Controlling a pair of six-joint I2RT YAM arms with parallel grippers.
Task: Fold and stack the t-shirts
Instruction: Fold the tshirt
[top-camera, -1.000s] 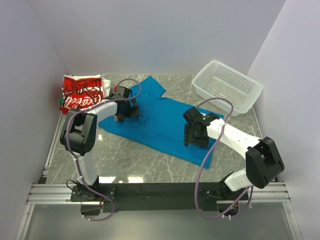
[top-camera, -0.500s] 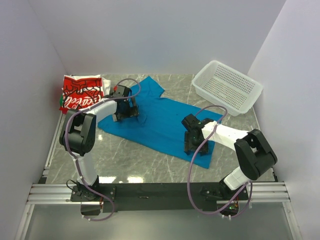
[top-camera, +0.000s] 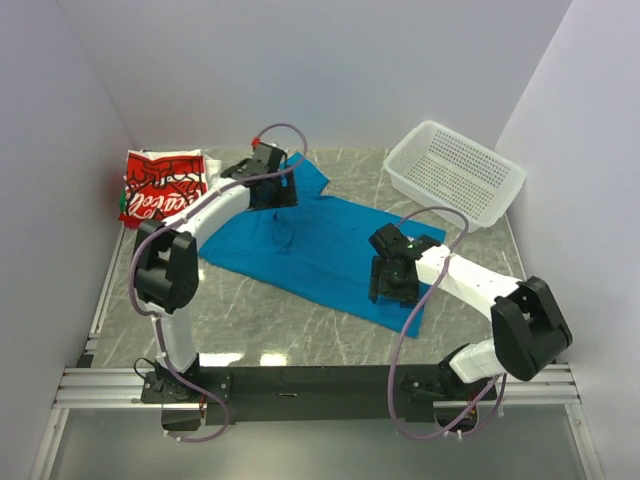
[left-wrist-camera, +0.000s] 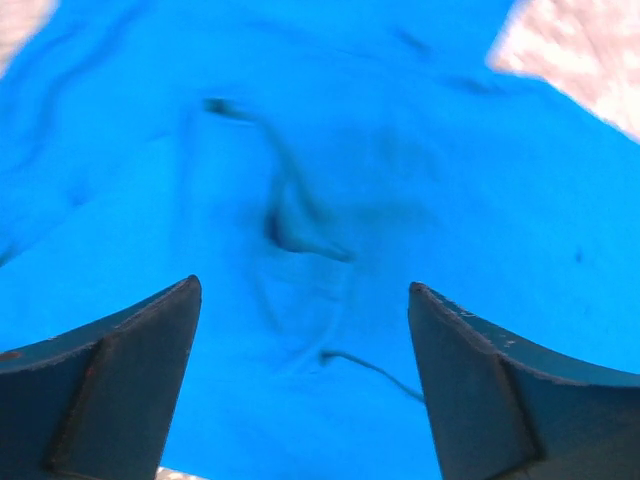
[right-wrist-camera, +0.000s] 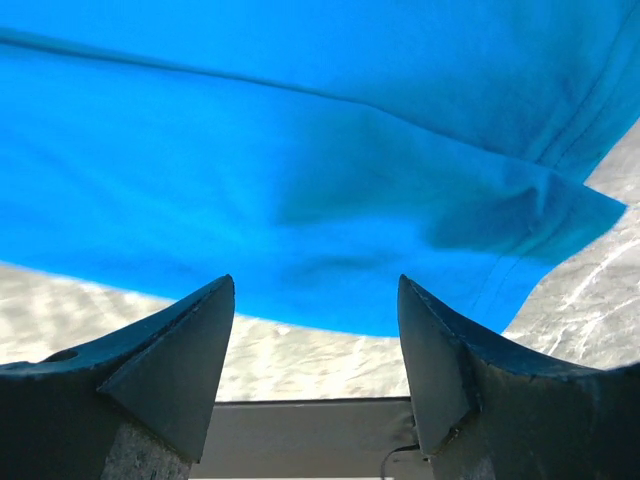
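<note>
A bright-blue t-shirt lies spread flat across the middle of the table. At the back left sits a folded red-and-white t-shirt with white script. My left gripper hovers over the blue shirt's far part, open and holding nothing. In the left wrist view, wrinkled blue cloth fills the space between the left gripper's jaws. My right gripper is open over the shirt's near right edge. The right wrist view shows the hem just beyond the right gripper, and nothing is gripped.
A white perforated basket stands at the back right. Grey marble tabletop shows in front of the shirt's hem. The black base rail runs along the near edge, and walls close in on the left, back and right.
My left gripper has moved back and to the right, from the shirt's left side toward its far part. The right gripper has shifted slightly toward the near hem.
</note>
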